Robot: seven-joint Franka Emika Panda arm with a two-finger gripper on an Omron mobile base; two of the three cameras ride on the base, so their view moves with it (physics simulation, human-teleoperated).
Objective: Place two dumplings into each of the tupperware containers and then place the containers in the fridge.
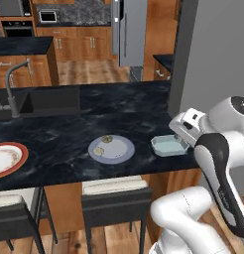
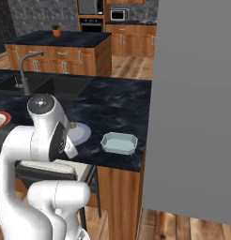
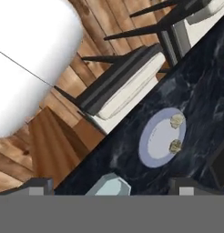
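From the left base view we saw two dumplings (image 1: pixel 103 145) lying on a round pale plate (image 1: pixel 112 149) on the dark desk (image 1: pixel 69 124), with an empty angular container (image 1: pixel 169 145) just beside the arm. The right base view showed that empty container (image 2: pixel 119 143) near the desk edge. In the hand view the claw (image 3: pixel 109 185) stood spread, holding nothing, above the container and the plate, likely lining up a pick.
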